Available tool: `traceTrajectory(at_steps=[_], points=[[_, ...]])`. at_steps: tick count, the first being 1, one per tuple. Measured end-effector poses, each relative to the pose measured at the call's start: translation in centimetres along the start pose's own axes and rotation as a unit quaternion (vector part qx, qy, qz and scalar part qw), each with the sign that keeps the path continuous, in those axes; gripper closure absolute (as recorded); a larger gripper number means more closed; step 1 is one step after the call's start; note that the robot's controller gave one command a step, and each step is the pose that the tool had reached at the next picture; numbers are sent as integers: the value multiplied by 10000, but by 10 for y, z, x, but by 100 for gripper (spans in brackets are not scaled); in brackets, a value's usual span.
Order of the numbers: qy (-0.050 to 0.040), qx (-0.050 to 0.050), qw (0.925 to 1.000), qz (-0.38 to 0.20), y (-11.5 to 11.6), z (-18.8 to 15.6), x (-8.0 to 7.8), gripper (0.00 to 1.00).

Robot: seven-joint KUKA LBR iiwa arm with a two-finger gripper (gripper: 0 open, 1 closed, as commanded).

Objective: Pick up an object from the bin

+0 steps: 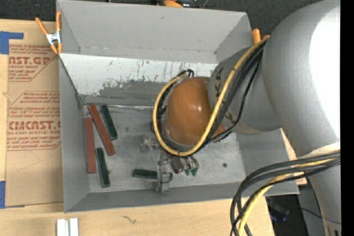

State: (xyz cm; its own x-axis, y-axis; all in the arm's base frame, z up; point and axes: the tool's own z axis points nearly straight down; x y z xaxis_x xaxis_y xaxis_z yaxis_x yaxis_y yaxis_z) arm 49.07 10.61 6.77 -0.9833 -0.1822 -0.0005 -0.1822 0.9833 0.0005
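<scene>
One arm (pixel 298 80) steeply down, claw (pixel 165 175) by green stick (pixel 145 173) (front)

- We see an arm (pixel 310 74) cased in smooth silver-grey, built of large, rounded, bulbous links.
- At its wrist we find a glossy orange-brown cover (pixel 188 110), domed like an egg.
- Yellow and black cables (pixel 159 113) loop round that cover in a ring and run on along the grey wrist link.
- We note a second bundle (pixel 276 175) of black and yellow leads beside the biggest link.
- The gripper (pixel 176 166) under the cover is small, of grey metal with dark fittings; we cannot make out finer detail.
</scene>
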Motion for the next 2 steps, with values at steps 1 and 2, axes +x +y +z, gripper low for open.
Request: traceTrajectory(at_steps=[1, 2], points=[[3, -4, 10000, 4, 0, -2, 0, 100], [-38, 5, 9975, -708, -9, -163, -11, 100]])
